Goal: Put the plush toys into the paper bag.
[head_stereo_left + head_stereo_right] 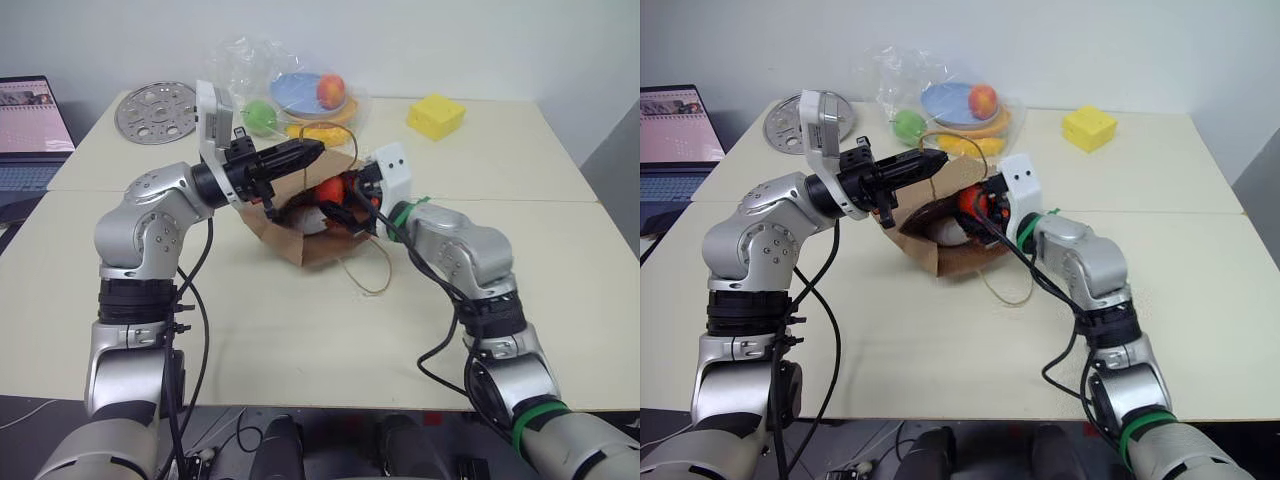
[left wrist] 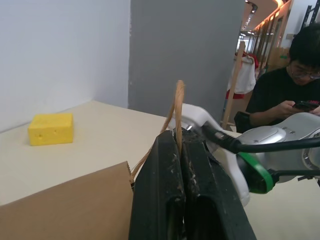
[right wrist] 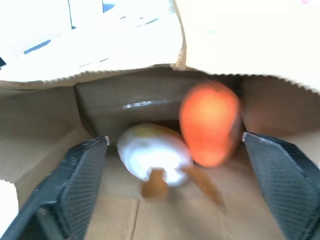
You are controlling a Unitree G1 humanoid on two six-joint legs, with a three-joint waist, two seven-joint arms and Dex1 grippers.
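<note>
Inside the bag: the white egg toy lies on the floor of the paper bag, and the orange carrot toy is blurred just beside it, between the spread fingers, apparently free of them and dropping in.
Bag's place: mid-worktop, tipped with its mouth toward the right arm.
Left tool: clamped shut on the bag's twine handle, holding the mouth up and open.
Right tool: at the bag's mouth, fingers wide apart, gripping nothing.
Step in hand: releasing the second toy; both plush toys look to be inside.
Next move: judged, draw the right tool straight back out without catching the paper edge, then let go of the handle.
Around: clear plastic bag of toy fruit behind, yellow foam block far right, perforated metal disc, laptop far left.
In the way: the loose second twine loop on the worktop near the right forearm could snag.
Person: seated off the worktop, looking at a phone.
</note>
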